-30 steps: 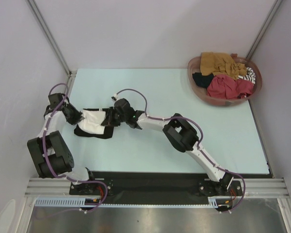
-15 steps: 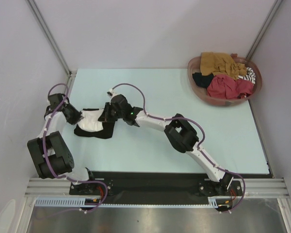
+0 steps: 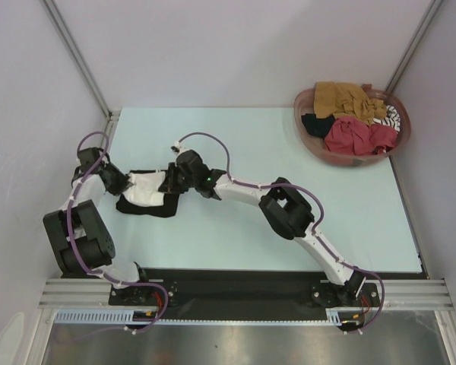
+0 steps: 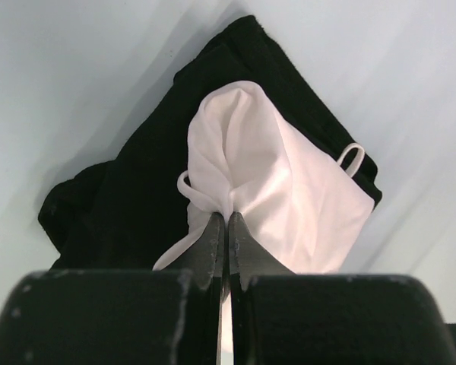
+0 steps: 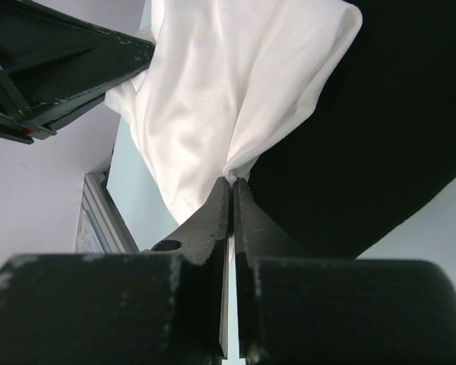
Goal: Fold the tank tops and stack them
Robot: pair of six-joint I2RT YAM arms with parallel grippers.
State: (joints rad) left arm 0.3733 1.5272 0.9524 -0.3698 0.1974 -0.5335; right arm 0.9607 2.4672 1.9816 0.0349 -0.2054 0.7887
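At the left of the pale table (image 3: 243,137), the left gripper (image 4: 226,220) and right gripper (image 5: 232,186) each pinch opposite edges of the white tank top (image 4: 289,190), jaws closed on cloth. It lies on the black tank top (image 4: 137,175). From above, the right wrist hides part of both. Far right, a basket (image 3: 310,141) holds the mustard top (image 3: 346,99), red top (image 3: 357,135) and striped top (image 3: 393,115).

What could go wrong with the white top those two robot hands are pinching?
The left hand and right hand each pinch only a thin pucker of the white tank top, so it might slip free. It lies on the black tank top, which could get dragged and rumpled. The hands are close and might bump.
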